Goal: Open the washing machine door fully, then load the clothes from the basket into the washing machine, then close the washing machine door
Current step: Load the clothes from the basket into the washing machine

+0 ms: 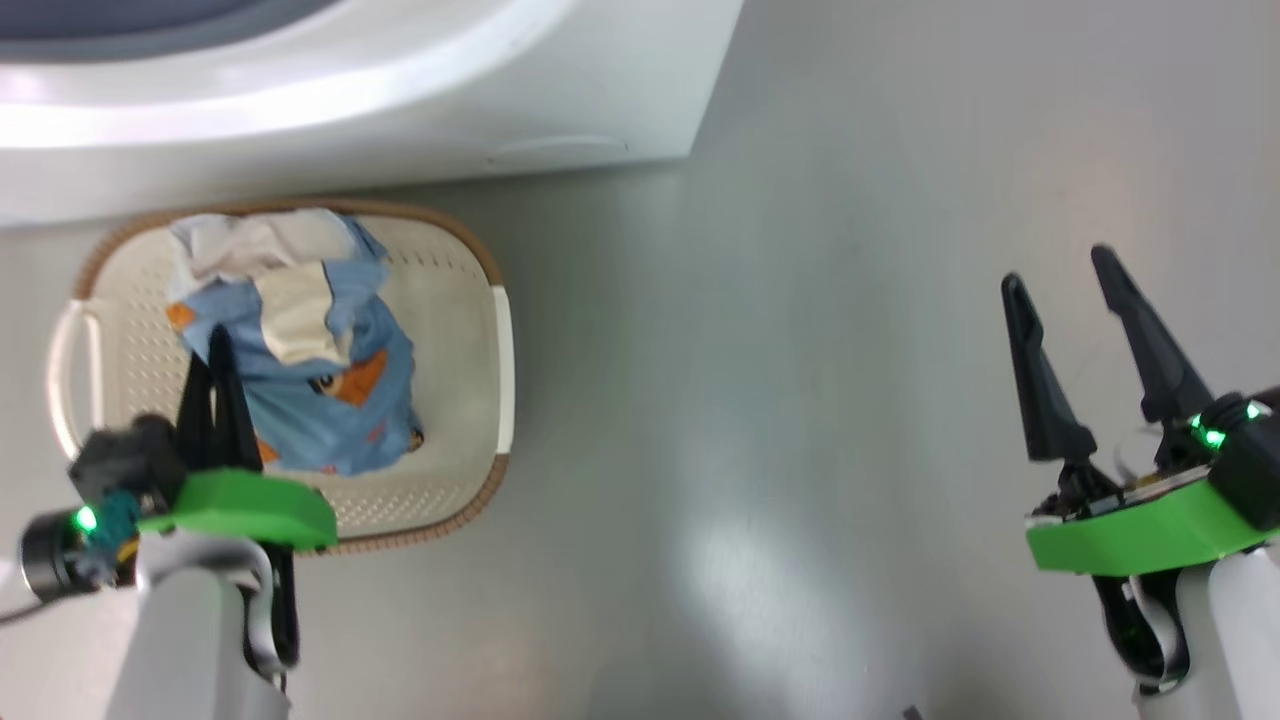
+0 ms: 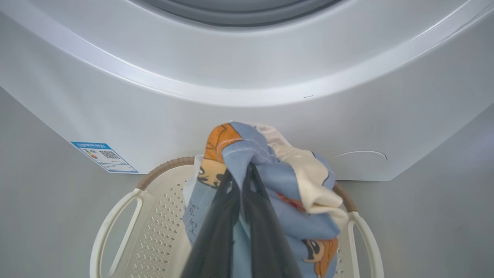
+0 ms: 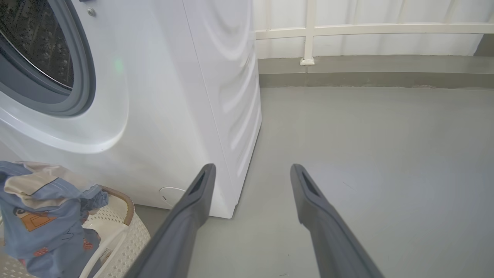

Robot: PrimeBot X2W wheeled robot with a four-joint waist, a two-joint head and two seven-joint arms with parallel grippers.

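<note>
The left arm reaches forward and down over the cream-white perforated plastic basket [image 1: 445, 290] [image 2: 162, 208] [image 3: 135, 231]. The two dark fingers of the left gripper [image 1: 218, 340] [image 2: 247, 168] are pressed together, clamped on a fold of the light blue and white cartoon-print clothes [image 1: 330, 420] [image 2: 285, 181] [image 3: 38, 216]. In the left wrist view the bundle bunches around the fingertips; in the right wrist view it rises above the basket's brown woven-look rim. The right arm is held off to the side. The right gripper [image 1: 1056, 270] [image 3: 251, 168] has its fingers standing wide apart with nothing between them, over bare grey floor [image 1: 800, 400] [image 3: 366, 154].

The basket sits on the floor just beside the front of the big white front-loading washing machine [image 1: 400, 100] [image 2: 231, 77] [image 3: 173, 96], between its blue energy sticker [image 2: 104, 156] and round lower hatch [image 2: 359, 156]. In the right wrist view the grey rubber gasket [image 3: 83, 77] and dark steel drum [image 3: 34, 38] stand uncovered. Right of machine and basket the floor runs open — back to a white railing [image 3: 308, 31].

The head view is blurred and cuts the machine off above its lower front. The left arm's green wrist cover [image 1: 240, 505] hides the basket's near corner, and the left wrist view cuts off the basket's near side. How much cloth lies under the held bundle cannot be told.
</note>
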